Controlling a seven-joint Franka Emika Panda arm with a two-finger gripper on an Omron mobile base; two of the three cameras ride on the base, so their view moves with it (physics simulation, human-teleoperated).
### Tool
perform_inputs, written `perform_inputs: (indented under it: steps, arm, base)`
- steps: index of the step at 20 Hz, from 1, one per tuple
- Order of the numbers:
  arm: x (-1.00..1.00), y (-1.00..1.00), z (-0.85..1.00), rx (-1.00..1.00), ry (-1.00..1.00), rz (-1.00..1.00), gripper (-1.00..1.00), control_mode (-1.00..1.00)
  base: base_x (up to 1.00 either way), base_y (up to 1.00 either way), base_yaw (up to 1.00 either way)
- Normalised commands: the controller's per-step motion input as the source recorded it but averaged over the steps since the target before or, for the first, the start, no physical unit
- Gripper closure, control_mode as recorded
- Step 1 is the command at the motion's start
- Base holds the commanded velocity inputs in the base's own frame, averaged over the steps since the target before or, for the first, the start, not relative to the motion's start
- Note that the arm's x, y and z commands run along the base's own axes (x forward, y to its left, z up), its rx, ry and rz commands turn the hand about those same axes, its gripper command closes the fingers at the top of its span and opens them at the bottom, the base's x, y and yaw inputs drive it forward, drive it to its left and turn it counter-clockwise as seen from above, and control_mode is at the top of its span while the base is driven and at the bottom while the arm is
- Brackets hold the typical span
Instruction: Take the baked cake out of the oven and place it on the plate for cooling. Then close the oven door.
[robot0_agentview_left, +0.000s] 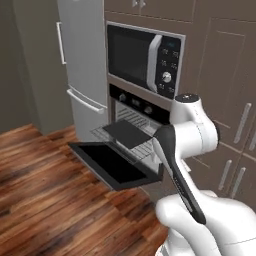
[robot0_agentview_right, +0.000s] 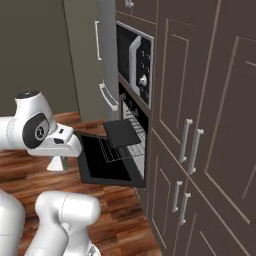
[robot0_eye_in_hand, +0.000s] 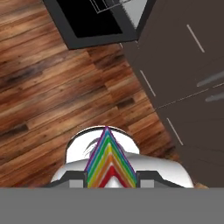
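The tool (robot0_eye_in_hand: 110, 181) grips a rainbow-layered cake slice (robot0_eye_in_hand: 109, 164) above the robot's own body beside the oven (robot0_agentview_left: 132, 107). The oven door (robot0_agentview_left: 112, 165) hangs open. Released here, the slice could fall onto the robot's body or the floor.

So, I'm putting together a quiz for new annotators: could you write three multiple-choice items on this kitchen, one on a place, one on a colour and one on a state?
1. The microwave sits:
A) directly above the oven
B) below it
C) on the floor

2. The cake held in the pincer is:
A) plain brown
B) rainbow-layered
C) white

3. The oven door is:
A) shut
B) half raised
C) open, folded down flat

Key:
1 A, it is stacked over the oven in the cabinetry.
2 B, the hand view shows coloured bands.
3 C, it lies level in front of the cavity.
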Motion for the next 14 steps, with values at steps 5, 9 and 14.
perform_inputs:
  steps: [5, 9, 14]
  arm:
    - [0.00, 0.00, 0.00, 0.00, 0.00, 0.00, 1.00, 1.00]
    - [0.00, 0.00, 0.00, 0.00, 0.00, 0.00, 1.00, 1.00]
    - [0.00, 0.00, 0.00, 0.00, 0.00, 0.00, 1.00, 1.00]
  base:
    - [-0.86, 0.19, 0.49]
    - [-0.46, 0.42, 0.56]
    - [-0.23, 0.41, 0.60]
